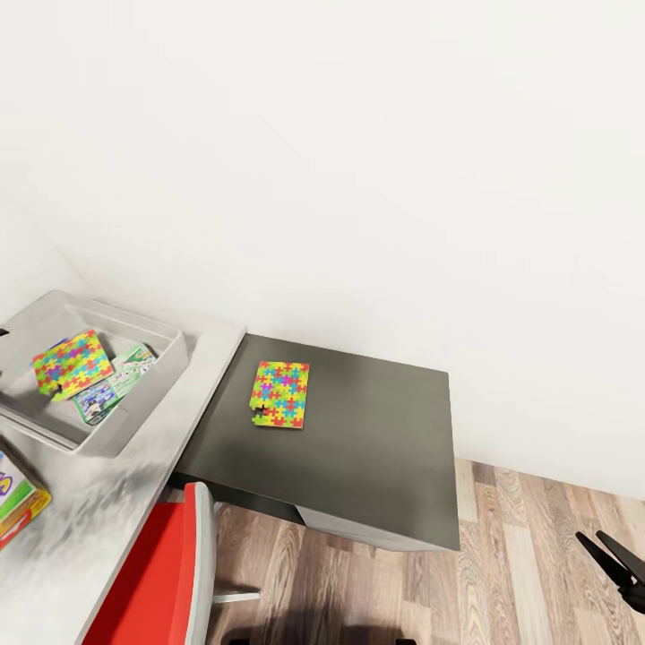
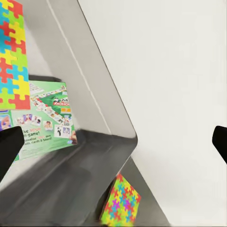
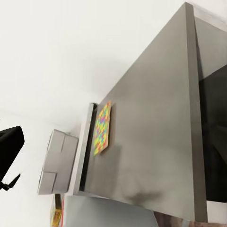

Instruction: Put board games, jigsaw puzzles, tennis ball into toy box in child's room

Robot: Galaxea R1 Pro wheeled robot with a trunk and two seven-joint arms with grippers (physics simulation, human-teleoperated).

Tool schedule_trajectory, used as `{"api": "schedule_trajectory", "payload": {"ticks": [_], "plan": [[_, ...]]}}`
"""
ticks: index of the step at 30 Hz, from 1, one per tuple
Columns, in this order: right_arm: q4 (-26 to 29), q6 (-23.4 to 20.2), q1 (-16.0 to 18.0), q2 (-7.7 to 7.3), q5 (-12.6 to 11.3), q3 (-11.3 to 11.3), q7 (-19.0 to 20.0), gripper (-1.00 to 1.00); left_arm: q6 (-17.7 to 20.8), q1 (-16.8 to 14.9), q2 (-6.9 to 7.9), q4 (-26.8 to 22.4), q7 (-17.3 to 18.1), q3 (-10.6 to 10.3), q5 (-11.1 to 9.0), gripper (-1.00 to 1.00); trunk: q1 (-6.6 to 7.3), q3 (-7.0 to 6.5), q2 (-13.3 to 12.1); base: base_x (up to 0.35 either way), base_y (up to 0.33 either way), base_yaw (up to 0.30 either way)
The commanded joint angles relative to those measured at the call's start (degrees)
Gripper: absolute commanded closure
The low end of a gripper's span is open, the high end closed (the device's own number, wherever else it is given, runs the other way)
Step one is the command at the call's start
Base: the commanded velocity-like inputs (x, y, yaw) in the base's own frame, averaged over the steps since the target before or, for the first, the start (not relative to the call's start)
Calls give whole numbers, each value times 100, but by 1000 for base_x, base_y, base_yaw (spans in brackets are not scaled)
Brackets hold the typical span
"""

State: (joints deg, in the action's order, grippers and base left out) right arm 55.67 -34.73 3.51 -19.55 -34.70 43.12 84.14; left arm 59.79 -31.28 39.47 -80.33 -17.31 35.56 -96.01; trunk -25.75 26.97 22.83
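Grey bin, the toy box (image 1: 170, 354), is sitting at the left of the head frame on the pale bench (image 1: 107, 511). Inside it one jigsaw puzzle (image 1: 72, 365) is leaning tilted over a green-white board game (image 1: 134, 363) and a blue one (image 1: 97, 403). An orange-yellow board game (image 1: 20, 502) is lying on the bench at the lower left edge, outside the bin.

Second jigsaw puzzle (image 1: 281, 394) is lying flat on the dark cabinet top (image 1: 385, 430), mid-frame, well apart from the bin, its long axis running roughly away from the robot toward the wall.

Right hand (image 1: 618, 560) is hanging low at the lower right edge over the wood floor (image 1: 528, 555), fingers standing apart and holding nothing. The loose puzzle is lying up and to the left of it, across the cabinet. Left hand (image 2: 113, 144) is hovering over the bin, fingers spread wide at both sides of its wrist view, empty; that view is also catching the loose puzzle beyond the bin's rim.

Judgement: left hand looks nearer the loose puzzle; the right would be crossing the whole cabinet. Thin flat card, so an edge pinch is likely needed.
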Motion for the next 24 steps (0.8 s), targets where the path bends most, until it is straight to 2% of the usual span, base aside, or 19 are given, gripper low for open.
{"api": "schedule_trajectory", "payload": {"ticks": [1,2,4,8,9,11,17,24], "plan": [[-1,-62,5,-2,-12,3,15,-100,21,198,88,-89,-57,5,-305,-100,-3,8,9,0,0,0],[0,-64,5,-3,-19,6,18,-100,21,369,154,-146,-51,5,-500,-100,-3,8,9,0,0,0],[3,-68,4,-8,-30,9,27,-100,21,558,211,-202,-36,1,-722,-100,-3,8,9,0,0,0],[12,-79,2,-21,-34,13,114,-100,21,764,256,-259,-10,-59,-931,-100,-3,8,9,0,0,0],[20,-88,2,-29,-13,12,188,-100,21,882,266,-280,137,-109,-982,-100,-3,8,9,0,0,0],[21,-94,1,-30,-8,12,202,-100,21,912,268,-285,265,-127,-991,-100,-3,8,9,0,0,0],[23,-87,0,-24,-7,12,239,-100,21,1053,277,-290,948,-173,-997,-100,-3,8,9,0,0,0],[18,-78,6,-22,-5,11,282,-100,21,1150,286,-301,1054,-164,-998,-100,-3,-31,9,0,0,-99]]}}
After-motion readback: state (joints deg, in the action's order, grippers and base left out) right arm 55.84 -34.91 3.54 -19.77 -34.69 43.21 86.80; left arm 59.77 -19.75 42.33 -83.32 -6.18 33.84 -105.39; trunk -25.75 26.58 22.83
